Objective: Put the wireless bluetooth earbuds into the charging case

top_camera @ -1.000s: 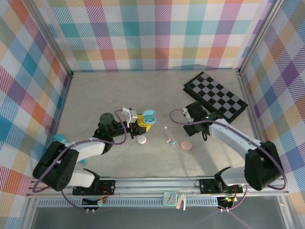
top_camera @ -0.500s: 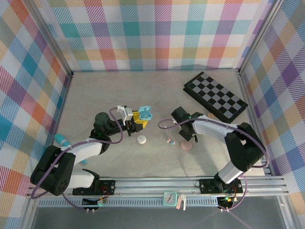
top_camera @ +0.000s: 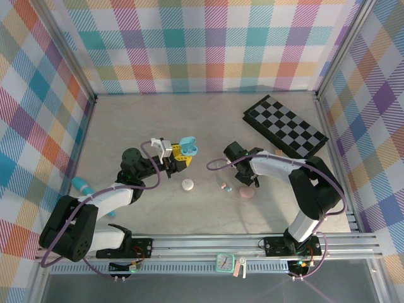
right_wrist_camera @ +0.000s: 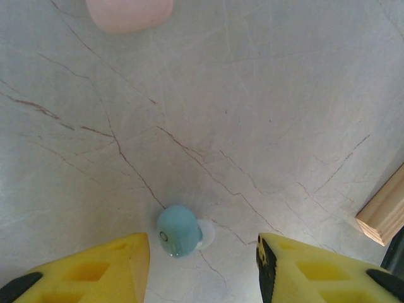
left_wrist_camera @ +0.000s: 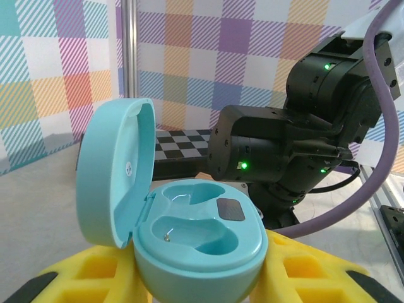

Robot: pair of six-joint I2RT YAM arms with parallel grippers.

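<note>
The teal charging case (left_wrist_camera: 202,240) has its lid up and both wells empty, and my left gripper (left_wrist_camera: 199,281) is shut on its base between yellow fingers (left_wrist_camera: 309,271). From above, the case (top_camera: 187,147) is held over the table's middle left by that gripper (top_camera: 178,156). A teal earbud (right_wrist_camera: 178,230) lies on the table between the open fingers of my right gripper (right_wrist_camera: 202,252), close to the left finger (right_wrist_camera: 120,265). Seen from above, the right gripper (top_camera: 245,172) points down. Two more tiny earbuds (top_camera: 225,187) lie just to its left.
A pink oval case (top_camera: 247,192) (right_wrist_camera: 129,11) lies beyond the right gripper. A white case (top_camera: 187,184) lies below the left gripper. A wooden block (right_wrist_camera: 382,214) lies at the right and a chessboard (top_camera: 285,126) at the back right. A teal object (top_camera: 82,185) rests by the left wall.
My right arm swung left and came down over the teal earbud, its jaws narrowing. The left gripper carried the teal case slightly up and left.
</note>
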